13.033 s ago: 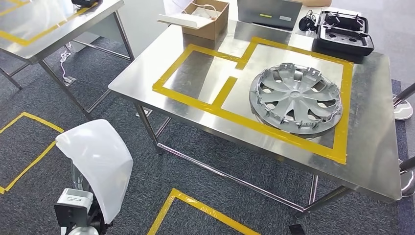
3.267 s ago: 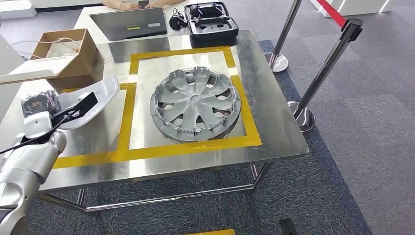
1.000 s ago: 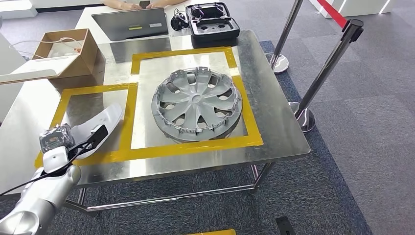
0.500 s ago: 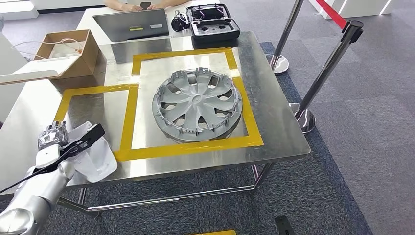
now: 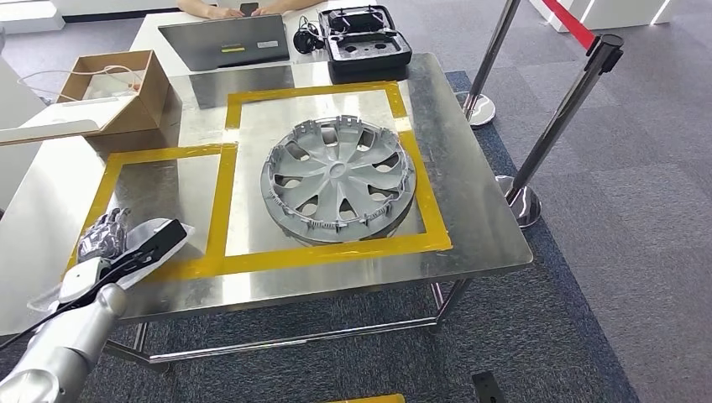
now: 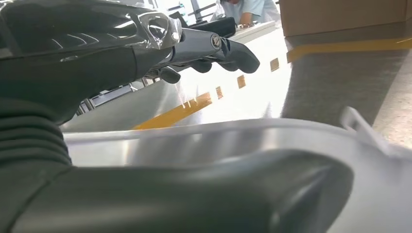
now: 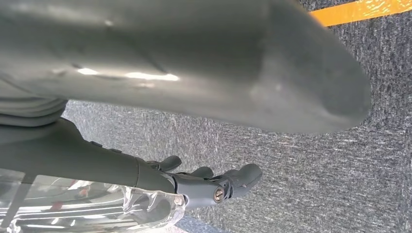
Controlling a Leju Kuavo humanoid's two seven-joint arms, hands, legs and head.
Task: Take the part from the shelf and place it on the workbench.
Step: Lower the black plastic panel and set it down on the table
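Note:
The white curved part (image 5: 165,230) lies low over the front left of the steel workbench (image 5: 470,193), beside the smaller yellow-taped square (image 5: 220,201). My left hand (image 5: 117,243) holds it: the dark thumb lies along one face and the fingers (image 6: 214,46) reach out over the other, their tips clear of it. The left wrist view shows the part (image 6: 233,141) close up, between thumb and fingers. My right hand (image 7: 194,182) hangs over grey carpet with fingers loosely bent and nothing in it.
A silver hubcap (image 5: 338,179) fills the larger taped square. At the back stand a cardboard box (image 5: 109,92), a laptop (image 5: 220,40) and an open black case (image 5: 363,34). Two stanchions (image 5: 554,126) stand to the right. A person's hands (image 5: 227,7) rest behind the laptop.
Since a second ago my left hand has stayed near the front left edge and turned with the part; the part, tipped broadside half a second ago, now lies flatter and mostly under the hand.

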